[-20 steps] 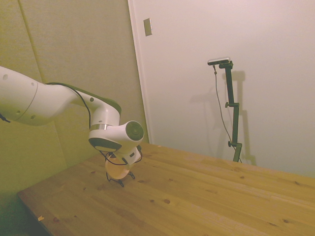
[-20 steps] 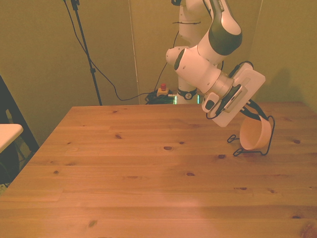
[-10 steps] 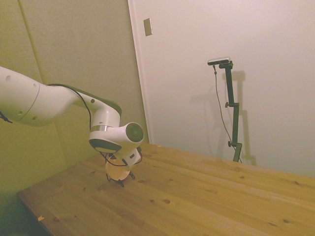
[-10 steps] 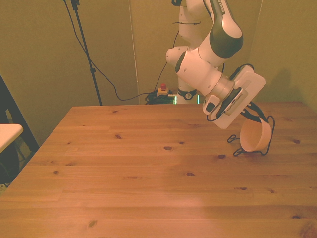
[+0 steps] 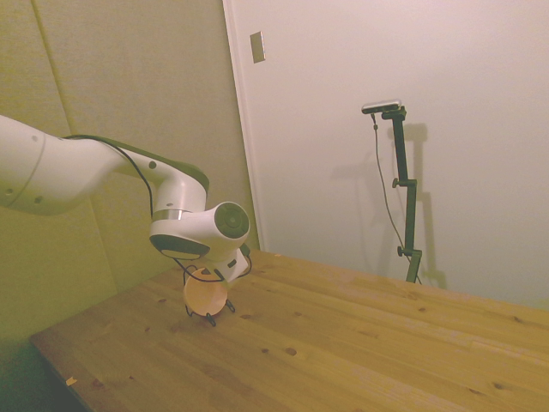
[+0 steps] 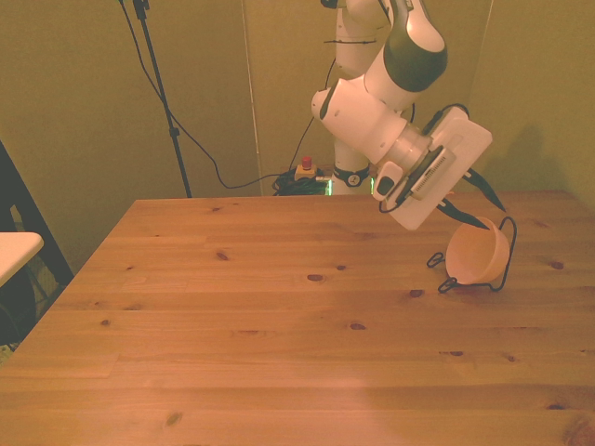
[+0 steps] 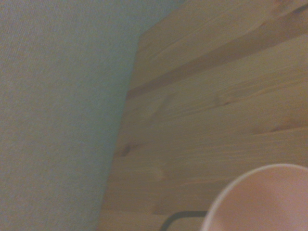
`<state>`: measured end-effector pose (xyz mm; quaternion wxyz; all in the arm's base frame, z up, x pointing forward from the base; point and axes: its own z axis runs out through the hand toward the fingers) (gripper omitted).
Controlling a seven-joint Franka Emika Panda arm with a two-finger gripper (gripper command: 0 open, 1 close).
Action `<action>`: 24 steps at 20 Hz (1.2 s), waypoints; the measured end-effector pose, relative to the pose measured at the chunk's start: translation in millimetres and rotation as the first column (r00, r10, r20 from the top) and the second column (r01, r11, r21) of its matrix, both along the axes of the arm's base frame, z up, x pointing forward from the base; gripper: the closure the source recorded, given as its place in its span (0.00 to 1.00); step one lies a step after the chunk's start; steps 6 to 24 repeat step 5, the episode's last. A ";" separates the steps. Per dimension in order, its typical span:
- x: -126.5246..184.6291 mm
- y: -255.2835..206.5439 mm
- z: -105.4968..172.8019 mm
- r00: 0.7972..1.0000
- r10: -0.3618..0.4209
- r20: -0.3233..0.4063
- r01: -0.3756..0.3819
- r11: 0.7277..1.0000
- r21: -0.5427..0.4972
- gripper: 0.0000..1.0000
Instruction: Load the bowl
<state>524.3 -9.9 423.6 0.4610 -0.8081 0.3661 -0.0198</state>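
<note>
The pale pink-peach bowl [image 6: 477,253] leans tilted inside the thin black wire rack [image 6: 504,265], near the table's far corner on the front view's right. In the side view the bowl [image 5: 206,296] shows its round face, with the rack's feet [image 5: 210,319] below it. My gripper [image 6: 476,212] hangs just above the bowl's rim. Its dark fingers [image 6: 487,196] are spread open and hold nothing. In the wrist view the bowl's rim [image 7: 260,202] fills one corner, beside a piece of rack wire [image 7: 180,215].
The wooden table [image 6: 279,316] stretches wide toward the front view's left and toward the camera. The rack stands close to the table's edge [image 7: 132,91] by the wall [image 7: 57,96]. A pale surface [image 6: 14,249] juts in at the front view's left.
The hand has lifted and drawn back from the bowl. The bowl has stayed in the rack, settling into a more upright tilt.
</note>
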 end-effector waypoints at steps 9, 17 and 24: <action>-64.6 -51.7 23.6 0.989 -0.134 -0.062 0.121 0.977 -0.174 0.00; -64.6 -51.7 23.6 0.989 -0.134 -0.062 0.121 0.977 -0.174 0.00; -64.6 -51.7 23.6 0.989 -0.134 -0.062 0.121 0.977 -0.174 0.00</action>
